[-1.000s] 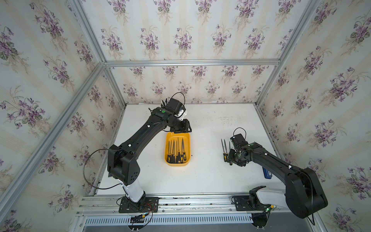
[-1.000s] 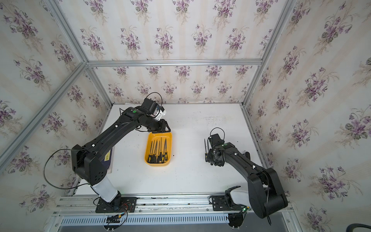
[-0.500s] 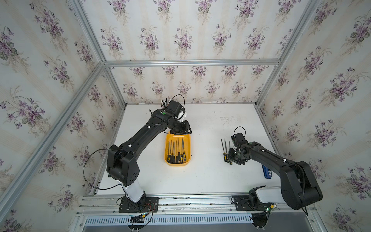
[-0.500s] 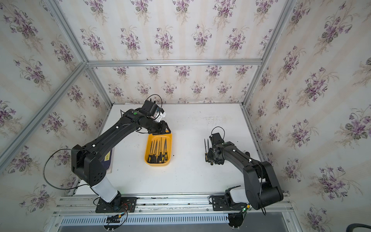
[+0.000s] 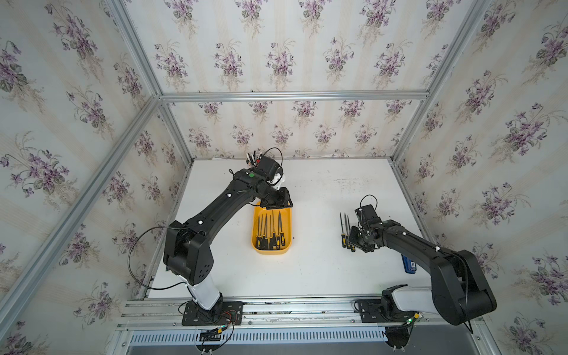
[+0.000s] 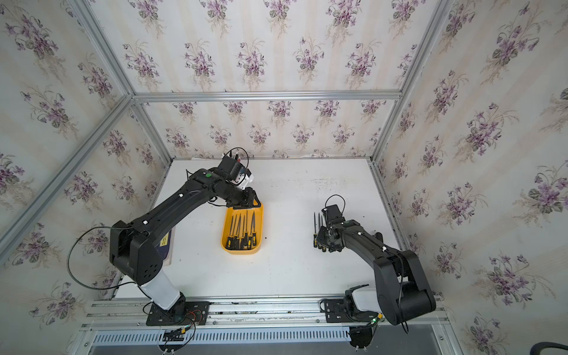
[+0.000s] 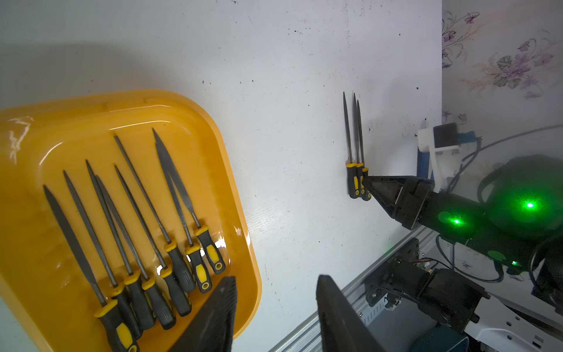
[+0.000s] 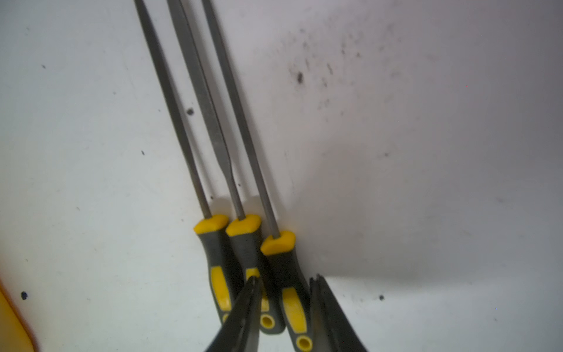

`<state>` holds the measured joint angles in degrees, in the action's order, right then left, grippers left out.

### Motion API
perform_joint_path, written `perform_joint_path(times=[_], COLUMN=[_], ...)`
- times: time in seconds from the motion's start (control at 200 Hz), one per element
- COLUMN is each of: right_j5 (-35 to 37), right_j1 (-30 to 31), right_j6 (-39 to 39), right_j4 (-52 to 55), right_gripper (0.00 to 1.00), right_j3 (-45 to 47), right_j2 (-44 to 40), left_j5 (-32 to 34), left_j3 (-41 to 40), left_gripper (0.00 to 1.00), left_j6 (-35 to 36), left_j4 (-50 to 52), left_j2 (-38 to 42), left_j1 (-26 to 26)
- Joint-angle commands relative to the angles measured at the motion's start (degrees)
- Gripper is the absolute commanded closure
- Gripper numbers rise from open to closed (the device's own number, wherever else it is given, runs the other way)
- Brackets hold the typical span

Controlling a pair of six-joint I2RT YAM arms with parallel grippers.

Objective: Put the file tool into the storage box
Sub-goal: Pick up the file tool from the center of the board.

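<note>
The storage box (image 5: 287, 242) (image 6: 226, 247) (image 7: 240, 195) is a shallow yellow-orange tray mid-table with several black-and-yellow files lying in it. Three more file tools (image 5: 346, 229) (image 6: 318, 229) (image 7: 354, 143) lie side by side on the white table to the right. My right gripper (image 8: 285, 279) (image 5: 354, 240) (image 6: 323, 242) is part open around the handle of the outermost file tool (image 8: 281, 259), with one finger wedged between it and the middle handle. The left gripper (image 7: 277, 278) (image 5: 276, 203) (image 6: 246, 201) hovers open and empty over the box's far end.
A blue object (image 5: 409, 265) lies at the table's right edge beside the right arm. A cup of pens (image 5: 254, 158) stands at the back, behind the left wrist. A dark flat item (image 6: 167, 242) sits under the left arm. Metal rails run along the front.
My right gripper's jaws have narrowed around the file handle. Its arm and the left arm have hardly shifted, and the files lie where they were.
</note>
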<state>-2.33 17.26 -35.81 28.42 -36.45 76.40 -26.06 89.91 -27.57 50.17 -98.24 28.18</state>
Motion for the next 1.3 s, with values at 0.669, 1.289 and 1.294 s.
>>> perform_joint_path(times=[0.669, 1.289, 1.294], right_j5=[-0.7, 5.2, 5.3], right_j1=[1.9, 1.9, 1.9], right_j6=[-1.7, 2.2, 2.3], right_j4=[10.4, 7.9, 7.8], right_gripper=[0.6, 0.65, 0.65], right_j3=[0.0, -6.7, -6.8], right_j2=[-2.9, 9.7, 9.8], left_j5=[-0.8, -0.1, -0.1], left_j3=[-3.6, -3.1, -3.1], left_gripper=[0.52, 0.52, 0.52], left_j6=[-1.2, -0.9, -0.9], left_j4=[-3.1, -2.4, -2.4], left_j2=[1.1, 0.4, 0.4], left_j1=[0.0, 0.0, 0.0])
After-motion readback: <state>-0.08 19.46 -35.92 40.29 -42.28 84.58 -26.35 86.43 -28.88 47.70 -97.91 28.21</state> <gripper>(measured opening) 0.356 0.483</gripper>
